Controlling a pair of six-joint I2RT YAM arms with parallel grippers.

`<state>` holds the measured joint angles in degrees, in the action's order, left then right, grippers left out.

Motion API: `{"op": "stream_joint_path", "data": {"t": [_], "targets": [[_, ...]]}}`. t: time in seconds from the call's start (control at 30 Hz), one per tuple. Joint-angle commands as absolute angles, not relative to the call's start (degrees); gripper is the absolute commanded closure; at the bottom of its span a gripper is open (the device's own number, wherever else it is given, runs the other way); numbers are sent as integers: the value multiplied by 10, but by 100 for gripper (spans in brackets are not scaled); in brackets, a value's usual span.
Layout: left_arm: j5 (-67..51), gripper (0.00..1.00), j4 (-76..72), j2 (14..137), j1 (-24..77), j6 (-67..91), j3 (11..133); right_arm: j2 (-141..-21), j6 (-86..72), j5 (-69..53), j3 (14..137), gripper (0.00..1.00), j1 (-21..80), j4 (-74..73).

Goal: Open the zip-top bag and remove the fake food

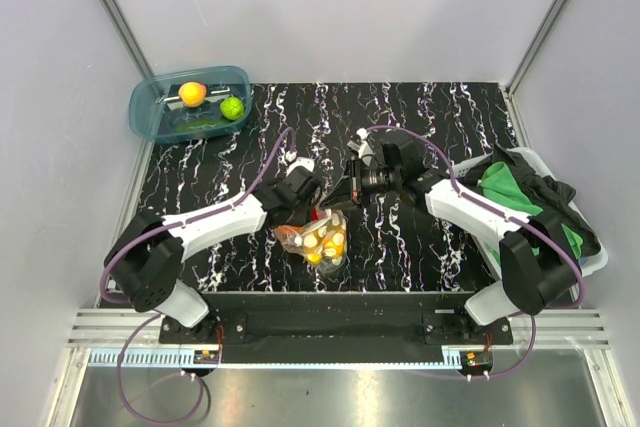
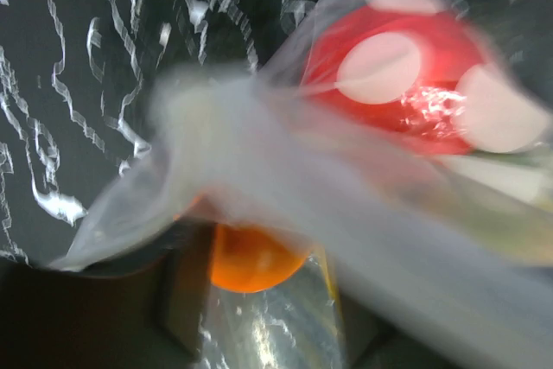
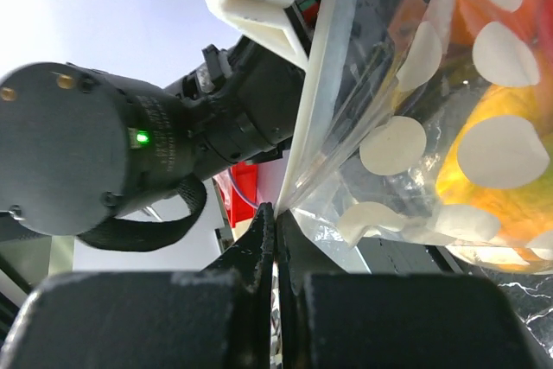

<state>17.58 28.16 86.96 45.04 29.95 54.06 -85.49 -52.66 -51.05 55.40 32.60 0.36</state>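
ur right gripper (image 3: pixel 276 224) is pinched tight on the zip-top bag (image 1: pixel 335 222) edge, mid table btwn both arms. left gripper (image 1: pixel 300 209) sits right at the bag's other side, but that wrist view's too blurry, so can't tell its grip. fake food (image 1: pixel 322 244) is mostly inside the bag, w/ three pcs in the blue tub (image 1: pixel 140 117).

Two robot arms: a left arm (image 1: pixel 215 222) and a right arm (image 1: pixel 470 209). One zip-top bag (image 1: pixel 340 219) at centre, its fake food (image 1: pixel 322 245) too bunched to count. One blue tub (image 1: pixel 145 112) at upper left holds three pieces: one orange fruit (image 1: pixel 193 94), one lime-green fruit (image 1: pixel 232 107) and one long dark-green piece. One pale bin (image 1: pixel 590 262) at right.
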Motion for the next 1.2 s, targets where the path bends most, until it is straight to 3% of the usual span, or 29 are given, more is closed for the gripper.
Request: {"op": "stream_joint_path", "data": {"t": [0.0, 0.03, 0.23, 0.27, 0.8, 1.0, 1.17], "targets": [[159, 63, 272, 880, 447, 277, 548, -823, -512, -527, 556, 100, 324, 11], [152, 71, 274, 875, 447, 276, 548, -822, -509, -526, 556, 100, 323, 7], [93, 90, 288, 795, 448, 282, 550, -817, -475, -515, 551, 100, 321, -28], [84, 100, 289, 786, 448, 281, 551, -816, -471, -512, 548, 100, 321, -32], [-103, 100, 204, 570, 450, 262, 509, -796, -405, -481, 518, 100, 301, -83], [-102, 100, 141, 476, 448, 268, 477, -785, -402, -474, 496, 100, 293, -86], [-33, 100, 128, 469, 448, 251, 518, -778, -395, -471, 483, 100, 292, -90]]}}
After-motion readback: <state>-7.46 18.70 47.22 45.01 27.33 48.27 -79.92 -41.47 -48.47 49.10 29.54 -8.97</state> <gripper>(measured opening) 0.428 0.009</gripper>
